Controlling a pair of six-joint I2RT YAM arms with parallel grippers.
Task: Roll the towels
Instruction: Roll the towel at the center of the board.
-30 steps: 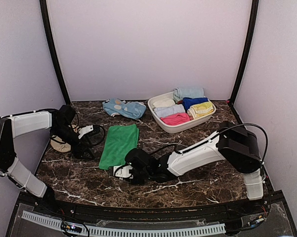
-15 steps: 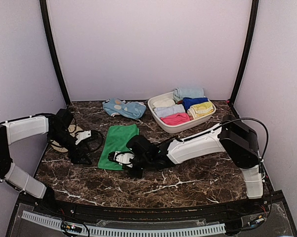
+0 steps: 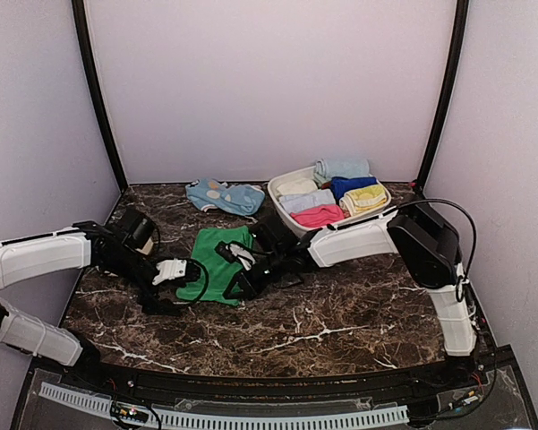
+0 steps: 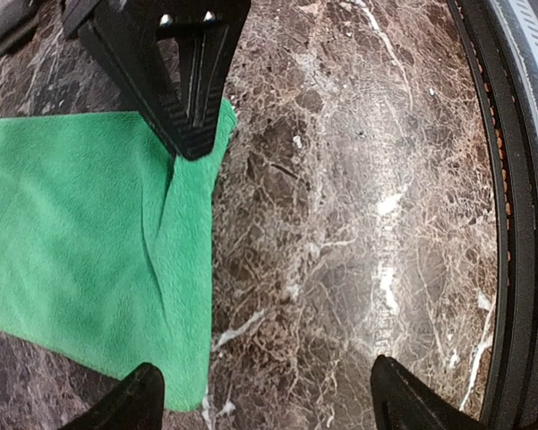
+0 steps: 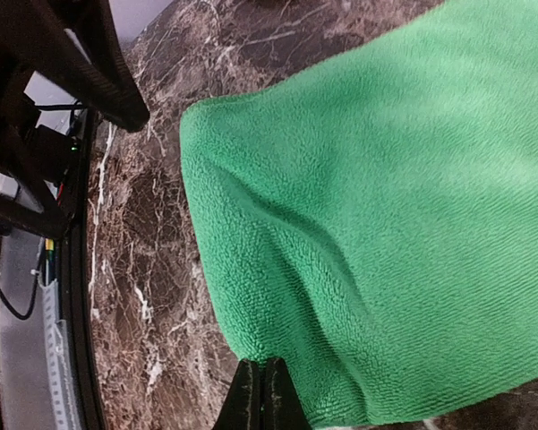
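Plain green towel (image 3: 211, 279) spread on the marble tabletop (image 3: 340, 309), left of centre, with one edge drawn up into a ridge. The right end effector (image 5: 260, 392) is pinched closed on that edge. The left end effector (image 4: 273, 403) is spread wide over a towel corner, holding nothing. A basin (image 3: 285, 217) of rolled cloths stands behind.

Marble table (image 3: 340, 322) bears green towel (image 3: 210, 251), blue cloth (image 3: 226, 195), white basin (image 3: 280, 182).
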